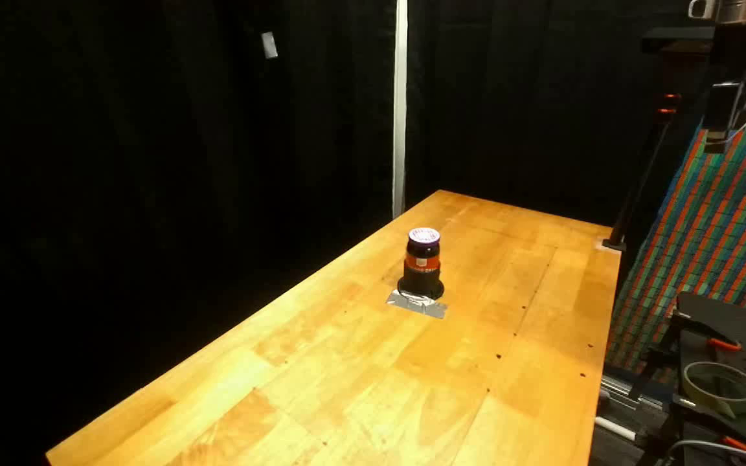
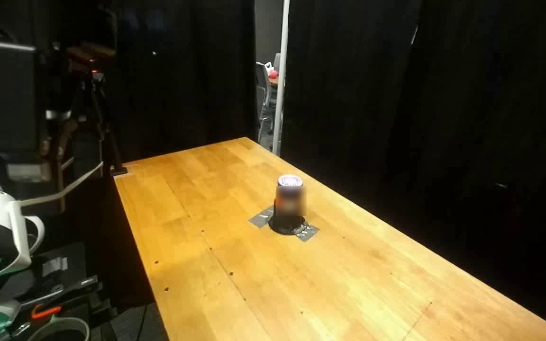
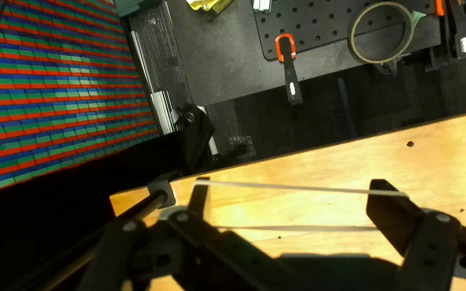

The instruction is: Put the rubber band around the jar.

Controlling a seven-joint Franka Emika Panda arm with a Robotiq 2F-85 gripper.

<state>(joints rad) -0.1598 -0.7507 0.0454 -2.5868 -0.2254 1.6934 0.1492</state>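
The jar [image 1: 423, 261] is dark with a red-orange label and a pale printed lid. It stands upright in a black round base [image 1: 421, 282] on the wooden table; it also shows, partly blurred, in an exterior view [image 2: 290, 199]. My gripper [image 3: 293, 189] is open, with its fingers wide apart. The pale rubber band [image 3: 277, 186] is stretched around both fingers in two strands, the front one near the fingertips. In an exterior view the gripper [image 1: 726, 123] hangs high at the right, apart from the jar. The jar is out of the wrist view.
Silver tape [image 1: 417, 304] fixes the base to the table [image 1: 373, 375]. A tripod foot [image 1: 614, 244] stands at the table's far corner. Beside the table is a dark side bench [image 3: 225, 60] with clamps [image 3: 291, 76] and a tape roll [image 3: 354, 36]. Black curtains surround the table.
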